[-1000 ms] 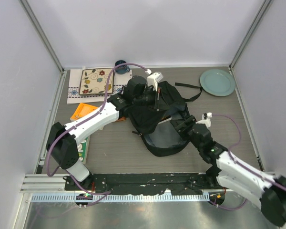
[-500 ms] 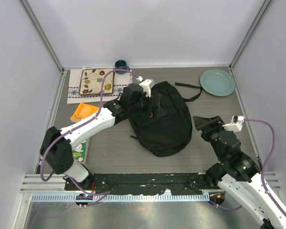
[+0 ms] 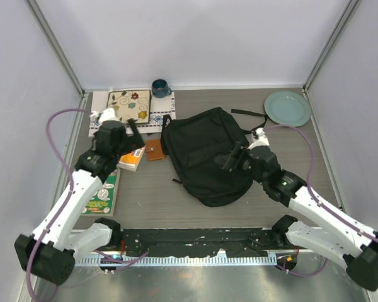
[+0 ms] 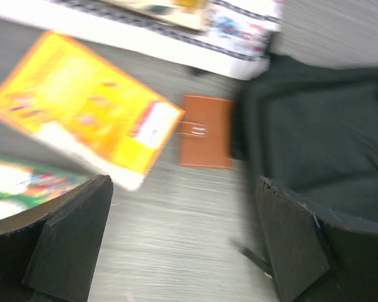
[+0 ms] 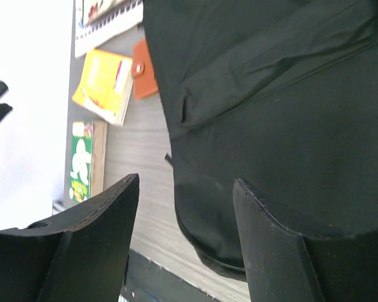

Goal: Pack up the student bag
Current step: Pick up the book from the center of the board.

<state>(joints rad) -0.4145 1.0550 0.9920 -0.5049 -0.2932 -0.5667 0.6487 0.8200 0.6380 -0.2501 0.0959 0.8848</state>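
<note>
The student bag (image 3: 205, 151) lies flat in the middle of the table, a large black backpack with its straps trailing toward the back right. My left gripper (image 3: 136, 133) hovers open to the bag's left, over an orange book (image 4: 82, 119) and a brown wallet (image 4: 205, 132), with nothing between its fingers (image 4: 69, 239). The bag's edge (image 4: 327, 138) shows on the right of the left wrist view. My right gripper (image 3: 230, 160) is open over the bag's right half. In the right wrist view the black fabric (image 5: 271, 94) fills the space beyond the empty jaws.
A green book (image 3: 103, 192) lies at the left edge. A patterned mat on a white cloth (image 3: 129, 107) and a dark blue mug (image 3: 160, 87) stand at the back left, and a pale green plate (image 3: 287, 108) at the back right. White walls enclose the table.
The left gripper let go of the bag, opened and swung left over the books. The bag dropped flat. The right arm drew back, then came over the bag again.
</note>
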